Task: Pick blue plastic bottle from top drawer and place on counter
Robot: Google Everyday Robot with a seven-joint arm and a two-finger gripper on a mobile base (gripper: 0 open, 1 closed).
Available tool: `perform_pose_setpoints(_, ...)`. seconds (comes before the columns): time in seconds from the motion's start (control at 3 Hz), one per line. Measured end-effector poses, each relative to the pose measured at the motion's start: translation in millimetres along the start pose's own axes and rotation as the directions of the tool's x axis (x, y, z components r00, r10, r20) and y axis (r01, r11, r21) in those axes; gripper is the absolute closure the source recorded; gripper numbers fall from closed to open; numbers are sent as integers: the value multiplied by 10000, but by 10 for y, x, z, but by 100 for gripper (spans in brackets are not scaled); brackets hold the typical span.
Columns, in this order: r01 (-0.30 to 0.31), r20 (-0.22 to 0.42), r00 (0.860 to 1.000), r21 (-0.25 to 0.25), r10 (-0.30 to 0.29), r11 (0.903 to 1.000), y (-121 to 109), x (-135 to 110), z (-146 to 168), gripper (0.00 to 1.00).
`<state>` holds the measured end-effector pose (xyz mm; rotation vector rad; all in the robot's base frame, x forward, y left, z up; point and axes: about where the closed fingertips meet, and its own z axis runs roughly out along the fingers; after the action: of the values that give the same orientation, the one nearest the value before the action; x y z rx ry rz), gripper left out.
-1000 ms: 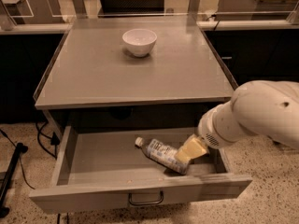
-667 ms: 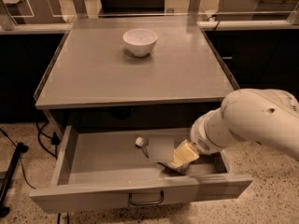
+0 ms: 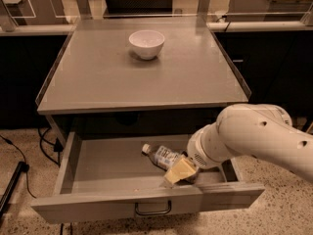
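The blue plastic bottle (image 3: 160,156) lies on its side in the open top drawer (image 3: 98,163), with its white cap pointing to the back left. My gripper (image 3: 180,171), with yellowish tips, is inside the drawer at the bottle's right end and covers that end. The white arm reaches in from the right. The counter (image 3: 107,77) above the drawer is a flat grey top with low side rims.
A white bowl (image 3: 146,43) stands on the counter toward the back middle. The drawer's front has a small metal loop handle (image 3: 153,209). Black cables (image 3: 19,158) run over the speckled floor at the left. Glass partitions stand behind the counter.
My gripper has moved left and toward the drawer front, onto the bottle's right end. The bottle has stayed where it was.
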<state>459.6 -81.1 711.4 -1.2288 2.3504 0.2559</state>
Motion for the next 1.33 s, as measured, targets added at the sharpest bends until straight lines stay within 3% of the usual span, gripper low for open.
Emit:
perform_pose_setpoints(0.33, 1, 0, 10000, 0, -1, 10000, 0, 0, 0, 0)
perform_pose_setpoints(0.67, 1, 0, 10000, 0, -1, 10000, 0, 0, 0, 3)
perform_pose_setpoints(1.33, 1, 0, 10000, 1, -1, 10000, 0, 0, 0, 54)
